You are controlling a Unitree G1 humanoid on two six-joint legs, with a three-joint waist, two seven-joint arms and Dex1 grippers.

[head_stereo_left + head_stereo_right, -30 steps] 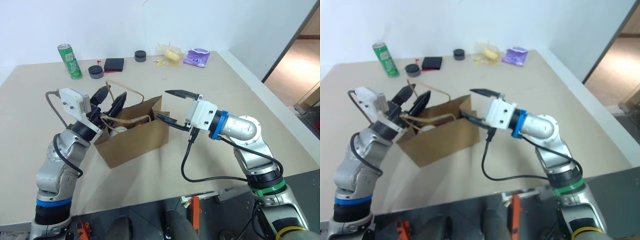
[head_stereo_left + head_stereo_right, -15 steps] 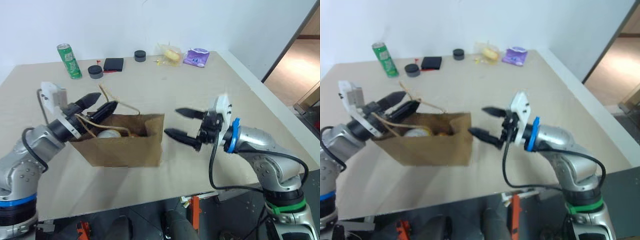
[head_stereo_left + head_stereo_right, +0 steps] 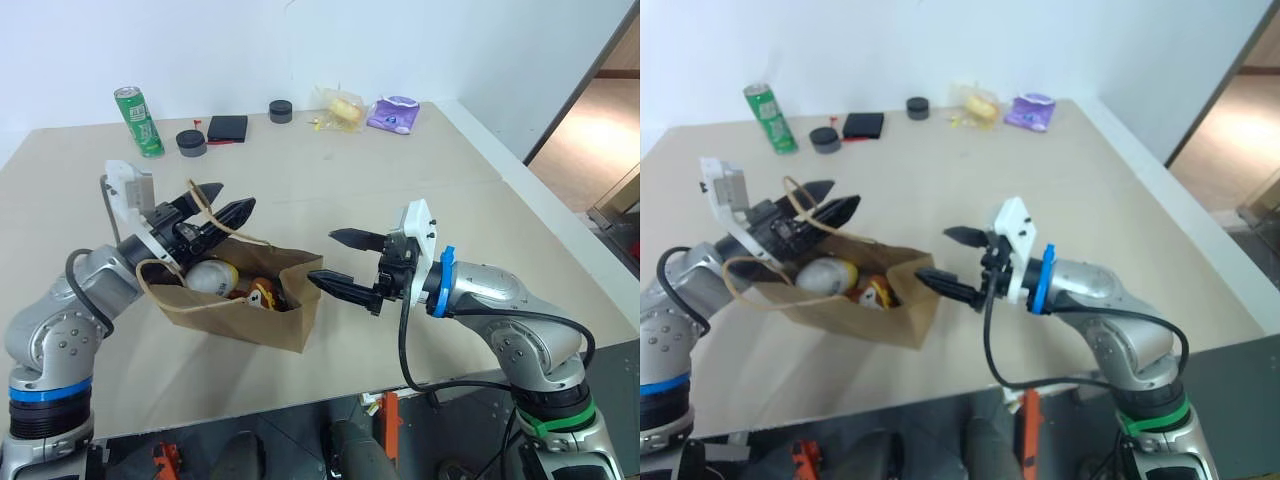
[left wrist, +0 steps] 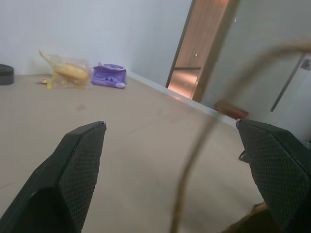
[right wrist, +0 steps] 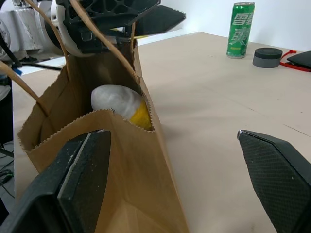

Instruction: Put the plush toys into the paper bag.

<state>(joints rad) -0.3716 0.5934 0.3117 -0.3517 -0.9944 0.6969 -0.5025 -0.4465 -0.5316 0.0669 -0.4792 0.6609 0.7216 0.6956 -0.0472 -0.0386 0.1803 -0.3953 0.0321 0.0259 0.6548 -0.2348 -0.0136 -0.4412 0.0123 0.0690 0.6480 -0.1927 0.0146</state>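
1. The paper bag [image 3: 240,315] is seen on the beige bench [image 3: 420,210], made of plain brown kraft paper with a saw-toothed mouth edge and thin tan cord handles. It is tilted, with its open mouth turned up and toward the left arm.
2. The plush toys are found inside the bag: the egg-shaped toy [image 3: 210,276], smooth, white on one half and yellow on the other, and beside it the brown furry toy [image 3: 262,293], of which a small part with a white patch is visible.
3. The left gripper [image 3: 215,204] is held above the bag's mouth, its black jaws spread wide; one cord handle [image 3: 206,196] is looped between them, and whether it rests on a finger cannot be told.
4. The right gripper [image 3: 335,259] is held just beside the bag's right end, its textured black jaws wide and holding nothing; the lower finger [image 3: 342,286] appears close to the bag's corner, contact cannot be told.
5. At the far edge a green can [image 3: 139,122], two dark round pucks [image 3: 191,143], a flat black case [image 3: 227,128], a clear packet [image 3: 339,109] with yellow contents and a purple pouch [image 3: 393,114] are placed.
6. Compared with one second ago, the bag is leaned lower and more open, so both toys are shown more clearly. The right gripper has been rolled and drawn lower.
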